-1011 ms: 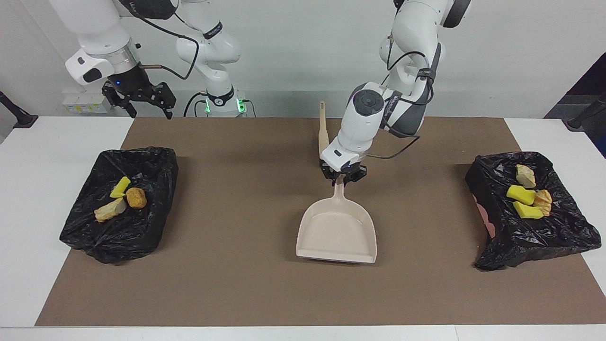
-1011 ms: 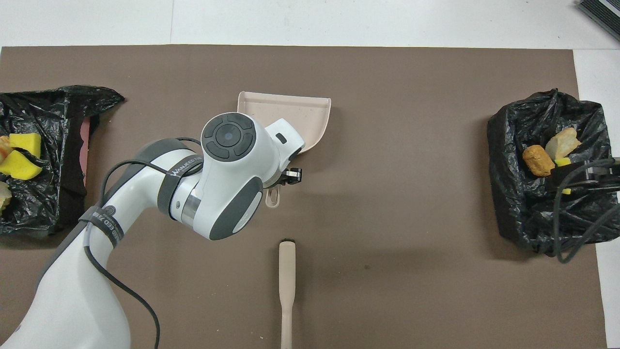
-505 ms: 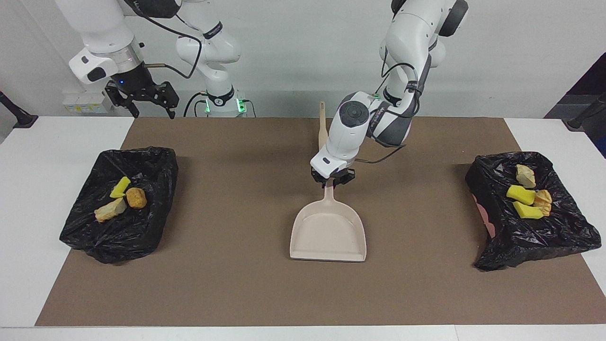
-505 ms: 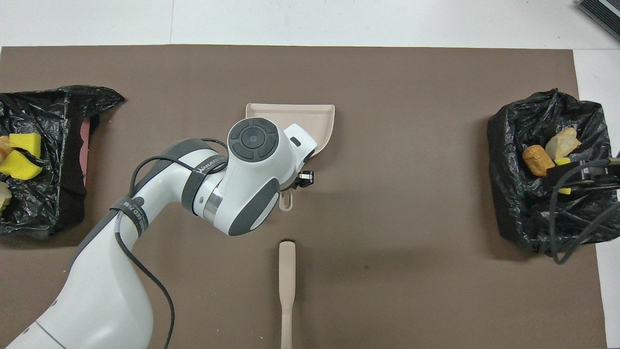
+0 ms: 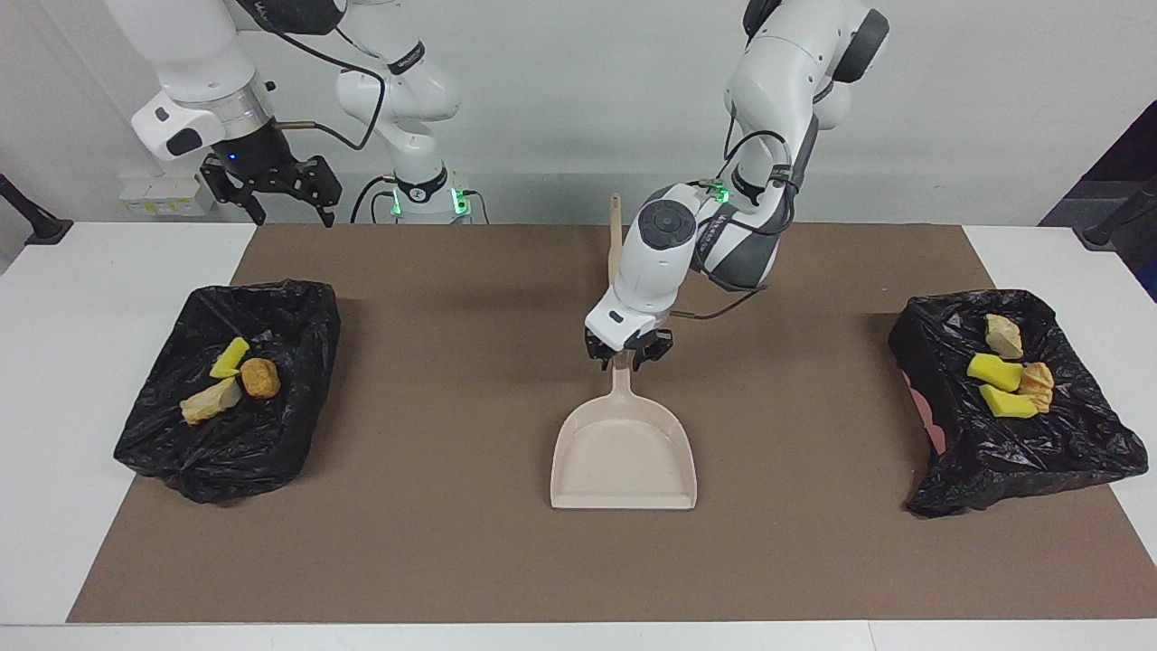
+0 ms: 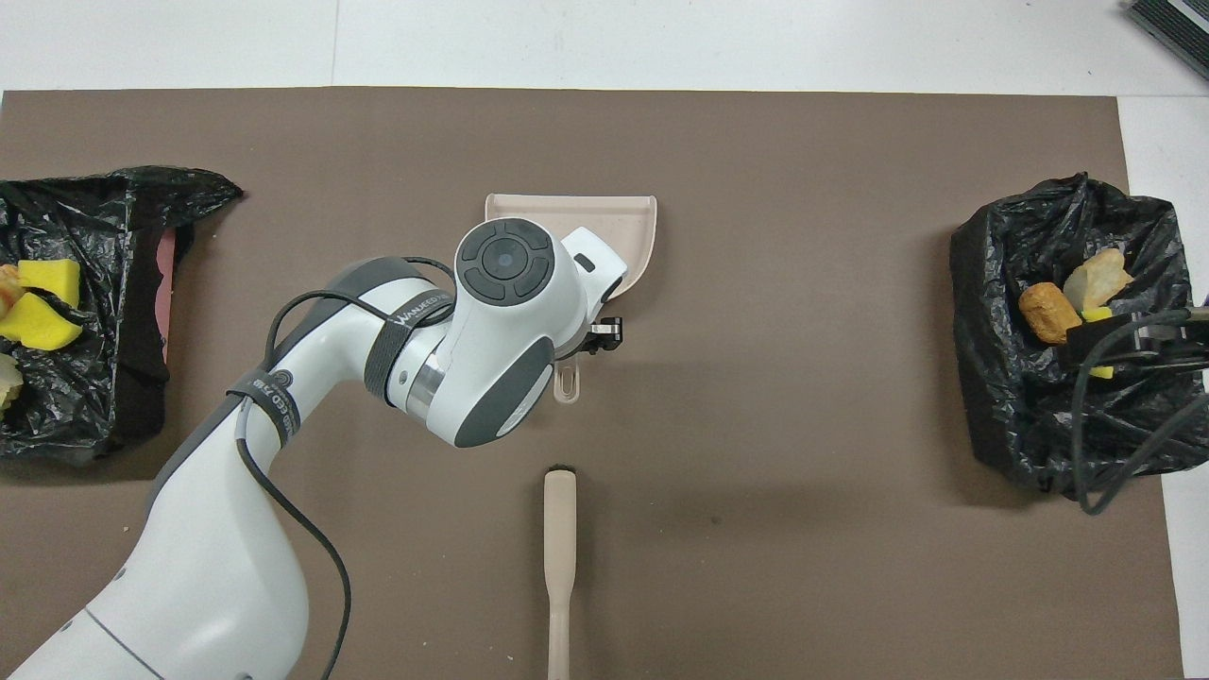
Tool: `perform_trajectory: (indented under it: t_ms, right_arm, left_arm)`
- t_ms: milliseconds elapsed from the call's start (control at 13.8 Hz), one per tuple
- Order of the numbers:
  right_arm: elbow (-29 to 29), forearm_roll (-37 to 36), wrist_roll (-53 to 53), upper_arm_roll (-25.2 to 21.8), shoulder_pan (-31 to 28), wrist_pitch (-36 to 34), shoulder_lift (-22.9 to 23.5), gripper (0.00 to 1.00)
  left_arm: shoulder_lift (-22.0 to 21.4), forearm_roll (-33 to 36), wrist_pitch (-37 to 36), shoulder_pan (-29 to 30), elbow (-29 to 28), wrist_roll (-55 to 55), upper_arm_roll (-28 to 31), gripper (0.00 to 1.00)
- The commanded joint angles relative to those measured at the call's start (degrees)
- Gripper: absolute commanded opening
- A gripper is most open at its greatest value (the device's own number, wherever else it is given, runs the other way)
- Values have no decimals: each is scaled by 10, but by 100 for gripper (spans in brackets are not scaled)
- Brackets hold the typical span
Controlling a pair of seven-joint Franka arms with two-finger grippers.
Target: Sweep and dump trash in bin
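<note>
Two black-lined bins sit at the ends of the brown mat. The bin at the left arm's end holds four scraps; the bin at the right arm's end holds three scraps. The dustpan lies flat between them. The left gripper straddles its handle; whether it grips, I cannot tell. The right gripper hangs spread and empty near its bin.

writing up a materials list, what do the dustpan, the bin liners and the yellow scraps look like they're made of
Dustpan: seemingly moulded plastic, matt beige, with a smooth one-piece pan and handle. Bin liners: thin plastic film, glossy black, crinkled with shiny highlights. Yellow scraps: probably sponge foam, bright yellow, dull, cut in blocky wedges.
</note>
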Motion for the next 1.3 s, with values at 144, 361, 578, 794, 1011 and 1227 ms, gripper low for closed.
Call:
perform_trajectory:
  t_ms: [144, 361, 578, 794, 1011, 1227]
  right_arm:
    - [-6, 10, 3, 0, -2, 10, -7, 100]
    - [-6, 9, 2, 0, -2, 10, -7, 100]
    - [-6, 5, 2, 0, -2, 9, -7, 100]
    - [-6, 0, 1, 0, -5, 0, -7, 100]
    - [-6, -1, 1, -1, -7, -3, -7, 100]
    - [-11, -4, 4, -4, -21, -16, -12, 100]
  left_arm:
    - [-78, 13, -98, 32, -18, 1, 11, 100]
    - [-159, 12, -145, 55, -46, 112, 57, 100]
    - [-231, -12, -201, 51, -60, 227, 134, 100]
    - [-282, -33, -262, 50, -50, 342, 200, 100]
    - [-307, -33, -312, 55, -8, 424, 259, 100]
    - [-299, -35, -354, 57, 45, 485, 291, 100]
